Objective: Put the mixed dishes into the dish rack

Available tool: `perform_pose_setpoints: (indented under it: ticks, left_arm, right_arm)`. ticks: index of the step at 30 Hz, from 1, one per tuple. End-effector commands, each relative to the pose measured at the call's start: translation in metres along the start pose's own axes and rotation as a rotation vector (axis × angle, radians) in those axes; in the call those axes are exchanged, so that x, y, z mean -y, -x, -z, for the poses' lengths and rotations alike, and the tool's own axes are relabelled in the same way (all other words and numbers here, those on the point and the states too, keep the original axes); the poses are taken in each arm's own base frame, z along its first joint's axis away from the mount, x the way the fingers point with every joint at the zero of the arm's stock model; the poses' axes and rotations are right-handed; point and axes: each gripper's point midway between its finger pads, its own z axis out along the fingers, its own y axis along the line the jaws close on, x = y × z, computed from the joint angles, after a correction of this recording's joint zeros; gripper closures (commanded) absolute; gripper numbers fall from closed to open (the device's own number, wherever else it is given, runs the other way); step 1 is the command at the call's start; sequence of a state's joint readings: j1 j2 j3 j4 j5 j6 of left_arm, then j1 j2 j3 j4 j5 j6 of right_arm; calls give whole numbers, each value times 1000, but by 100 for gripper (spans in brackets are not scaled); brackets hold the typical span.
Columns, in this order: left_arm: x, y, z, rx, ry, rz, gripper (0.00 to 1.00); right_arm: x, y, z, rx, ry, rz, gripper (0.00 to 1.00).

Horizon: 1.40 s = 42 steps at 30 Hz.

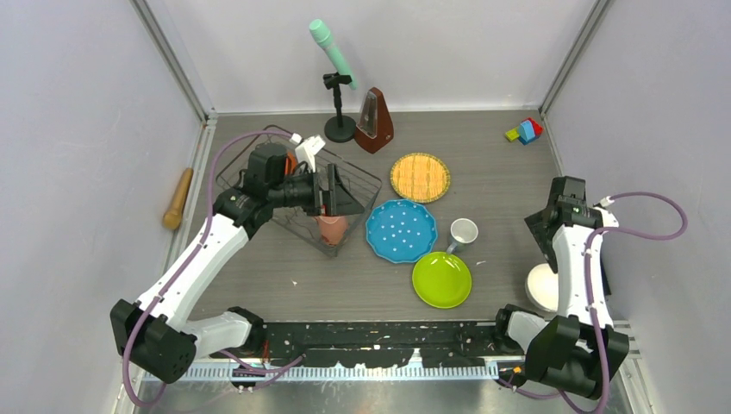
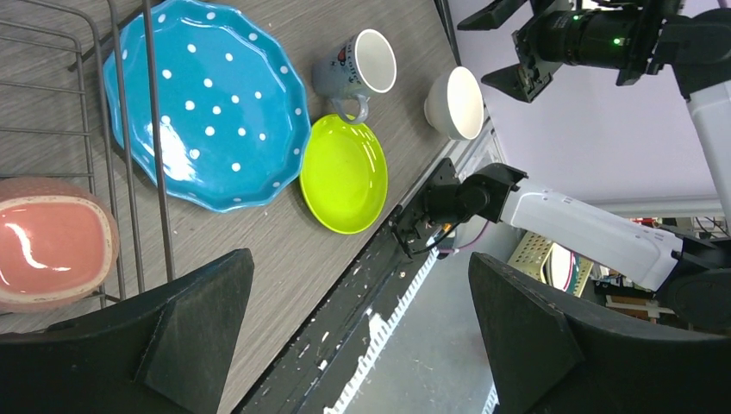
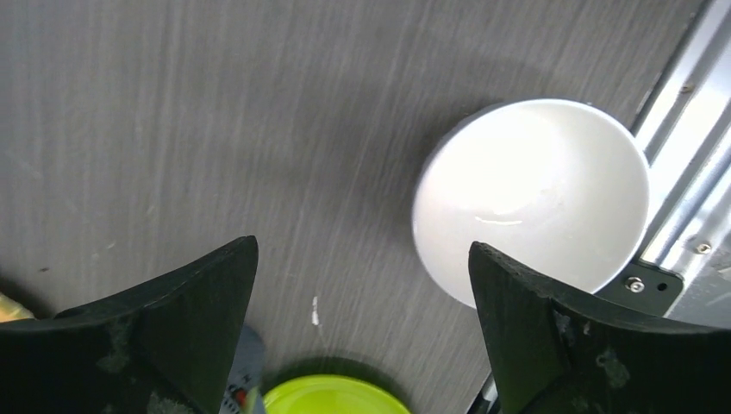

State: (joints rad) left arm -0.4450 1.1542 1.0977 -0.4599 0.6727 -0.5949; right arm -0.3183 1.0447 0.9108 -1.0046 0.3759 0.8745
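Note:
The dish rack (image 1: 259,185) stands at the left with the pinkish-tan mug (image 1: 332,228) inside and the orange bowl (image 1: 291,164) partly hidden by my left arm. My left gripper (image 1: 338,194) hovers open and empty over the rack's right side; in the left wrist view (image 2: 358,336) the mug (image 2: 52,241) lies behind the rack wires (image 2: 129,129). On the table lie the blue dotted plate (image 1: 401,230), lime-green plate (image 1: 441,279), yellow plate (image 1: 420,177) and grey mug (image 1: 463,234). My right gripper (image 3: 362,328) is open above the table, behind the white bowl (image 3: 530,198).
A brown metronome (image 1: 375,121) and a black microphone stand (image 1: 338,112) stand at the back. A wooden pestle (image 1: 178,198) lies outside the left rail. Coloured blocks (image 1: 524,131) sit at the back right. The white bowl (image 1: 540,289) is near the front right edge.

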Motion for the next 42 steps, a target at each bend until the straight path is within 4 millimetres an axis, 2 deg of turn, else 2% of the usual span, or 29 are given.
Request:
perform_pose_setpoints:
  ticks: [1, 4, 11, 13, 14, 16, 19, 23, 25, 26, 27, 28, 29, 33, 36, 37, 38, 39, 41, 42]
  left_arm:
    - [11, 2, 0, 4, -58, -30, 0]
    - [12, 0, -1, -6, -66, -27, 0]
    - [10, -1, -2, -11, -67, -28, 0]
    - [9, -2, -3, -16, -66, -25, 0]
    - [8, -2, -3, -18, -65, -23, 0]
    - [8, -3, -3, -20, -62, -22, 0]
    - [6, -4, -5, -24, -58, -18, 0]
    - [3, -7, -6, -39, -55, -12, 0]
    - [3, -8, -6, -45, -58, -10, 0]
    - [3, -8, -6, -46, -60, -10, 0]
    - [3, -8, -6, -46, -59, -11, 0]
    - [4, -8, -6, -45, -60, -13, 0]
    - [4, -8, -6, -44, -59, -13, 0]
    - [4, -5, -6, -38, -56, -10, 0]
    - [2, -1, -8, -33, -50, 11, 0]
    - [0, 0, -10, -32, -48, 23, 0]
    - [0, 2, -11, -29, -51, 32, 0]
    - [2, 4, -12, -24, -59, 38, 0]
    - [11, 8, -14, -5, -123, 15, 7]
    - [15, 10, -15, 4, -141, 1, 7]
  right_arm:
    - [22, 0, -17, 24, -111, -20, 0]
    - [21, -5, -29, -7, -102, -48, 3]
    - [16, -14, -49, -43, -106, -71, 22]
    - [17, -18, -54, -49, -119, -83, 34]
    - [19, -19, -55, -51, -124, -85, 51]
    - [20, -21, -57, -53, -131, -98, 66]
    - [19, -24, -58, -59, -125, -103, 64]
    - [20, -30, -61, -85, -127, -95, 52]
    - [22, -35, -63, -97, -134, -91, 63]
    - [24, -37, -63, -100, -138, -96, 80]
    - [25, -37, -63, -99, -138, -98, 90]
    - [24, -35, -59, -92, -129, -107, 97]
    - [23, -34, -57, -86, -120, -113, 99]
    - [1, -5, -26, -14, 21, -154, 100]
    - [-32, 29, 22, 56, 234, -202, 100]
    - [-42, 30, 34, 40, 301, -205, 100]
    - [-53, 43, 54, 71, 380, -221, 100]
    - [-62, 43, 66, 50, 443, -225, 100]
    - [-83, 54, 104, 48, 593, -231, 100]
    - [-89, 56, 115, 40, 640, -228, 100]
